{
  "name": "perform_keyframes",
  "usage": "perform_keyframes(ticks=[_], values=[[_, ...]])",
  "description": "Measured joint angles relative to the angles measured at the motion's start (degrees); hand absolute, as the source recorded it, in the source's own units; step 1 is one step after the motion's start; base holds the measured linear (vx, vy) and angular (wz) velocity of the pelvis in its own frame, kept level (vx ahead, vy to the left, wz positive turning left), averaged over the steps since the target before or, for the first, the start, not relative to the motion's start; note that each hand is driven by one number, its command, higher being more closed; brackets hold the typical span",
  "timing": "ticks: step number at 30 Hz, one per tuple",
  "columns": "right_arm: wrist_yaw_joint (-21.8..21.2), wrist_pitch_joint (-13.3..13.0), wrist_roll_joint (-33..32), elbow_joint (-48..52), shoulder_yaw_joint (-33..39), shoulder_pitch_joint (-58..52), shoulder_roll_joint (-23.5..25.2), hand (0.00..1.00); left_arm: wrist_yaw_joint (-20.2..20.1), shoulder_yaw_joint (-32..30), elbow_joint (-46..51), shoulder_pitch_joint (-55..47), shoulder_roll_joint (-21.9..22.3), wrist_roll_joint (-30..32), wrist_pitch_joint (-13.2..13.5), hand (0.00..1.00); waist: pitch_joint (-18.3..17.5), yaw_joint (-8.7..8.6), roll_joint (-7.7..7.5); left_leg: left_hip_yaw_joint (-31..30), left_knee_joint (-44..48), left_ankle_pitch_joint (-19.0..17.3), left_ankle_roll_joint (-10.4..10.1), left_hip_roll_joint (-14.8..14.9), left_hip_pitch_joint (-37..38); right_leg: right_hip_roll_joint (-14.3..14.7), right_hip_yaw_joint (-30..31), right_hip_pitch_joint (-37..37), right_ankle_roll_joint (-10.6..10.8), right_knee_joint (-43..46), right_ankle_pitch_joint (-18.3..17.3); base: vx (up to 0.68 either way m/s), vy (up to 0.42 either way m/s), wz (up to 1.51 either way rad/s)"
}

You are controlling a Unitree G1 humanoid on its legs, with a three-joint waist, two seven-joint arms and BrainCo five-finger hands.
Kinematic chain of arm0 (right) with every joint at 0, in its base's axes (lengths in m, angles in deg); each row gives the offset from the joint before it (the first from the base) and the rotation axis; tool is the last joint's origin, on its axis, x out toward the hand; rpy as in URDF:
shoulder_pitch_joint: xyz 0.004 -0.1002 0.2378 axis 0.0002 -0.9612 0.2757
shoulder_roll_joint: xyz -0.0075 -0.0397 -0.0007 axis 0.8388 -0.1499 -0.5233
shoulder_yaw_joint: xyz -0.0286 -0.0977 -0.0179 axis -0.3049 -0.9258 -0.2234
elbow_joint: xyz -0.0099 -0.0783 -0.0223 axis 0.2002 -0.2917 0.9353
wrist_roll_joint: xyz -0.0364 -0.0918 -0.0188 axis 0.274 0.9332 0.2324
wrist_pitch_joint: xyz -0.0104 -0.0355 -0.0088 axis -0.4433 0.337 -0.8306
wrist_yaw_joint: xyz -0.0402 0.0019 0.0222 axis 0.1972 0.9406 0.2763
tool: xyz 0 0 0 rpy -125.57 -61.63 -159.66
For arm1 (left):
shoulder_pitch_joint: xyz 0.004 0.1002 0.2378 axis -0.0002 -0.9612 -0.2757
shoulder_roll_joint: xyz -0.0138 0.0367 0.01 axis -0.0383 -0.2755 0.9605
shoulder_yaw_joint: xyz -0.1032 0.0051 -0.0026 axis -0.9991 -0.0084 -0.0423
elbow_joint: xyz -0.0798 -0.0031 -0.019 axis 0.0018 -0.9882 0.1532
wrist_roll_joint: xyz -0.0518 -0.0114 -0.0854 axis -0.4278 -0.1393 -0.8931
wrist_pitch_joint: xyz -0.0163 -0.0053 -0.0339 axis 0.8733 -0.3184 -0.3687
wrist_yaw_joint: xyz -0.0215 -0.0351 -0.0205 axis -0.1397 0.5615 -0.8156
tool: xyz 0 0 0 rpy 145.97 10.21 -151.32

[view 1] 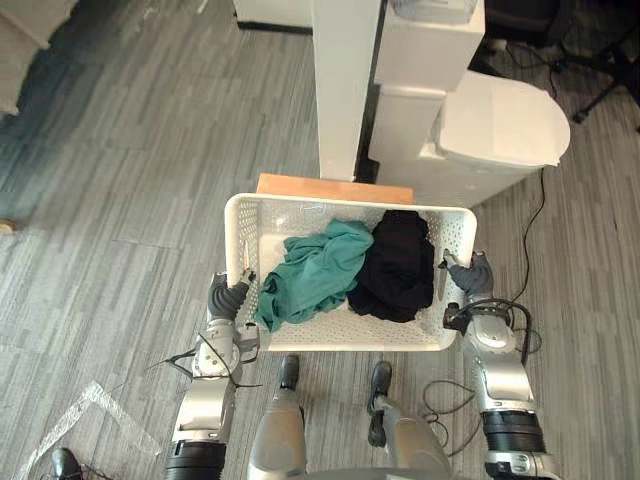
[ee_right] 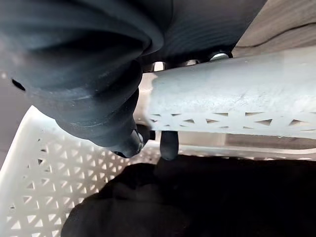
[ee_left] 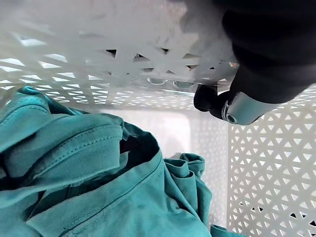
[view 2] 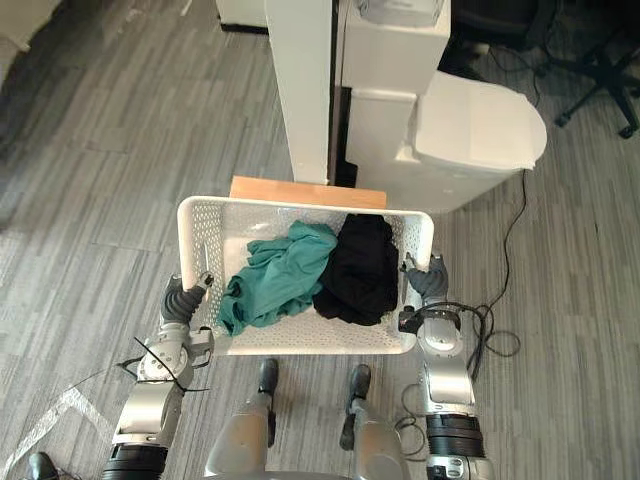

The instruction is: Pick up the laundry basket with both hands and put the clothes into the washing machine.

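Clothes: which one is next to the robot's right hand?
The black garment, by the right hand gripping the laundry basket; the teal garment lies nearer the left hand.

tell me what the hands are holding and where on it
Both hold the laundry basket by its two short ends. The left hand is curled over the handle rim on the left end, and the right hand over the handle rim on the right end.
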Motion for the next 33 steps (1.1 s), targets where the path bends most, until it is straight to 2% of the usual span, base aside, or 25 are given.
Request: perform_keyframes(ticks=[2,3,4,5,6,7,8,9,10,11,12,13,15,16,19,21,22,23,24,26,28,29,30,31,33], values=[[-0.20,-0.25,-1.24,-1.02,-0.21,-0.17,0.58,1.00,-0.13,0.13,0.08,-1.09,-0.91,-0.05,0.16,1.00,-1.66,0.07,-1.35,-3.63,5.77,-3.41,-1.52,-0.71,-1.09,-1.64,2.61,-1.75,-0.75,1.87,-1.46,-0.02,0.015,-0.62],[-0.73,-0.60,-2.31,-0.78,-0.26,-0.93,0.60,1.00,-0.37,0.30,0.09,-2.09,-0.75,-0.11,0.30,1.00,-2.90,-0.06,-1.07,-8.15,16.65,-7.89,-0.75,-1.03,-3.88,-1.55,4.75,-2.42,-0.14,2.20,-0.63,0.05,0.043,-0.89],[-0.74,-0.91,-2.56,-0.75,-0.10,-1.67,0.43,1.00,-0.84,0.47,0.09,-2.55,-0.50,-0.10,0.30,1.00,-3.41,-0.29,-0.46,-9.95,19.05,-8.72,-0.91,-0.75,-3.85,-1.06,5.77,-2.53,0.54,2.30,-0.07,0.06,0.149,-0.99],[-0.76,-1.24,-2.65,-0.66,0.44,-3.56,-0.01,1.00,-1.29,0.94,0.09,-3.98,0.81,-0.06,0.32,1.00,-5.32,-1.03,1.24,-13.02,18.01,-11.53,-2.51,-0.69,-2.24,-0.09,7.59,-2.97,1.44,1.58,1.10,0.02,0.258,-0.90],[-0.99,-1.23,-2.65,-0.51,1.33,-4.99,-0.09,1.00,-2.18,1.77,0.04,-4.90,1.45,-0.01,0.31,1.00,-6.66,-1.98,2.55,-12.97,16.46,-14.64,-2.13,-0.26,-0.99,0.43,9.30,-3.32,2.46,0.13,2.66,0.00,0.229,-0.95],[-1.07,-1.22,-2.65,-0.42,1.85,-5.61,-0.02,1.00,-2.67,2.17,-0.14,-4.88,1.41,0.01,0.30,1.00,-6.66,-2.06,2.56,-12.14,15.38,-15.81,-1.73,-0.26,0.14,0.44,10.77,-3.36,2.99,-0.46,3.52,-0.03,0.254,-0.98],[-1.30,-1.19,-2.65,-0.36,2.59,-6.48,0.14,1.00,-3.38,2.71,-0.48,-4.87,1.38,0.06,0.24,1.00,-6.59,-2.01,2.40,-9.72,13.78,-17.28,-0.02,-0.38,1.81,0.42,13.33,-3.42,3.72,-1.61,5.21,-0.07,0.258,-1.30],[-1.84,-1.15,-2.61,-0.11,3.19,-8.18,0.84,1.00,-3.75,3.03,-1.26,-5.12,1.21,0.41,0.14,1.00,-6.38,-2.06,0.99,-5.90,14.68,-17.81,0.91,-1.89,2.63,-0.67,16.95,-3.47,4.50,-3.29,8.14,-0.16,0.365,-1.38],[-1.94,-1.13,-2.63,0.61,3.36,-9.51,0.87,1.00,-3.81,3.45,-1.90,-5.19,1.22,0.75,0.13,1.00,-6.41,-2.32,0.98,-4.07,16.54,-18.61,2.37,-2.67,1.85,-0.97,17.84,-3.84,4.23,-3.76,10.22,-0.25,0.360,-1.30],[-2.00,-1.17,-2.78,0.87,3.52,-10.06,0.94,1.00,-4.09,3.47,-2.07,-5.02,1.15,0.97,0.15,1.00,-6.45,-2.86,1.03,-2.14,18.57,-19.03,3.81,-3.63,0.73,-0.87,17.36,-5.32,3.32,-4.07,13.43,-0.31,0.305,-1.12],[-2.10,-1.17,-2.97,0.83,4.05,-9.82,1.17,1.00,-4.75,2.96,-3.02,-4.21,1.08,1.04,0.25,1.00,-6.27,-2.91,1.67,1.48,18.71,-18.43,5.82,-2.04,-0.31,-0.56,14.72,-6.21,1.07,-5.47,16.92,-0.27,0.218,-1.18],[-2.07,-1.12,-2.95,0.60,4.15,-9.83,1.91,1.00,-4.91,2.62,-4.77,-3.15,1.28,1.12,0.20,1.00,-5.73,-2.81,1.76,3.94,18.51,-17.55,6.52,-1.76,-0.17,-1.15,8.73,-7.94,-2.54,2.14,10.69,-0.20,0.126,-1.14],[-2.16,-0.94,-2.97,-0.52,3.75,-10.10,2.27,1.00,-4.95,2.12,-6.25,-3.61,1.31,1.17,-0.17,1.00,-5.62,-2.55,2.39,8.94,17.84,-16.49,7.33,-0.48,1.10,-3.77,-0.50,-7.96,-4.47,16.46,-0.86,-0.23,0.133,-1.27],[-2.18,-0.95,-3.09,-1.28,3.69,-10.07,2.36,1.00,-5.03,2.09,-6.25,-3.92,1.30,1.16,-0.18,1.00,-5.43,-1.47,2.86,11.95,17.82,-16.35,7.40,0.64,2.02,-5.89,-4.39,-5.79,-3.92,21.67,-5.28,-0.23,0.101,-1.36],[-2.16,-1.32,-3.52,-4.60,2.99,-7.27,3.12,1.00,-4.95,0.66,-6.17,-4.02,1.26,1.16,-0.20,1.00,-5.61,0.18,2.76,19.86,18.20,-16.08,6.93,3.73,3.27,-11.83,-9.66,0.40,-2.82,25.74,-10.94,-0.18,-0.084,-1.52],[-2.04,-1.60,-3.51,-7.05,2.13,-4.61,2.95,1.00,-4.81,-0.41,-5.56,-4.03,1.24,1.16,-0.20,1.00,-6.36,1.84,2.12,25.71,18.15,-15.48,5.85,5.87,3.58,-16.11,-12.09,3.41,-1.77,24.16,-11.53,-0.17,-0.256,-1.66],[-1.97,-1.67,-3.49,-7.91,1.79,-3.39,2.96,1.00,-4.67,-0.92,-5.17,-4.02,1.01,1.16,-0.18,1.00,-6.93,2.62,1.19,28.65,18.10,-15.03,4.89,6.55,3.54,-17.90,-13.40,4.78,-0.14,20.92,-10.31,-0.13,-0.358,-1.79],[-1.93,-1.78,-3.48,-8.97,1.26,-2.13,2.86,1.00,-4.45,-1.40,-5.00,-3.85,0.74,1.06,-0.09,1.00,-7.50,2.96,0.28,31.52,17.86,-14.32,2.68,7.98,3.14,-16.55,-14.08,5.77,7.70,14.14,-10.71,-0.10,-0.421,-1.73],[-1.87,-1.68,-3.44,-9.40,1.14,-1.22,1.95,1.00,-4.40,-1.16,-5.11,-3.89,2.08,1.03,-0.14,1.00,-8.26,2.90,2.18,32.71,16.73,-13.12,0.68,10.62,2.69,-12.32,-13.71,5.22,7.25,9.93,-9.56,-0.08,-0.424,-1.30],[-1.38,-1.70,-3.54,-9.34,1.46,-3.05,0.04,1.00,-4.52,0.38,-5.10,-4.43,3.05,1.19,-0.20,1.00,-9.11,2.15,3.24,34.70,13.49,-10.82,-1.68,13.90,5.47,-7.03,-11.04,5.40,5.39,6.60,-8.50,0.06,-0.415,-1.12],[-1.24,-1.67,-3.53,-9.24,1.39,-3.43,-0.33,1.00,-3.79,0.94,-5.10,-5.13,3.44,1.18,-0.28,1.00,-9.49,0.78,2.80,35.06,12.23,-9.37,-1.43,16.20,8.74,-3.32,-7.56,5.90,3.49,5.64,-8.43,0.10,-0.269,-1.20],[-0.79,-1.78,-3.64,-9.15,1.01,-3.30,-0.41,1.00,-3.33,0.89,-5.03,-5.10,3.63,1.18,-0.27,1.00,-10.01,-0.17,1.80,32.85,15.12,-8.27,0.56,17.25,9.02,-1.72,-4.36,5.92,2.55,4.99,-8.29,0.10,-0.241,-1.41],[-0.52,-1.83,-3.71,-8.60,0.35,-3.06,-0.56,1.00,-2.92,0.42,-4.40,-5.27,3.54,1.13,-0.27,1.00,-10.17,-0.22,0.50,25.39,21.40,-9.94,5.19,17.04,6.09,-0.79,-0.54,5.93,1.33,4.20,-7.57,0.12,-0.214,-1.55],[-0.48,-2.14,-3.76,-8.36,0.18,-2.92,-0.62,1.00,-2.50,0.37,-3.66,-5.62,3.61,1.13,-0.25,1.00,-10.29,0.12,0.21,19.90,22.06,-12.28,4.51,15.06,5.39,-0.85,1.52,5.92,0.71,3.57,-7.12,0.11,-0.066,-1.80],[-0.31,-3.42,-4.29,-8.30,0.14,-1.93,-1.10,1.00,-1.85,0.44,-1.17,-6.18,4.29,1.14,-0.05,1.00,-10.38,1.58,0.27,1.75,23.44,-18.00,2.82,5.08,1.51,0.49,8.22,5.89,0.51,2.84,-6.92,0.11,0.093,-1.67]])
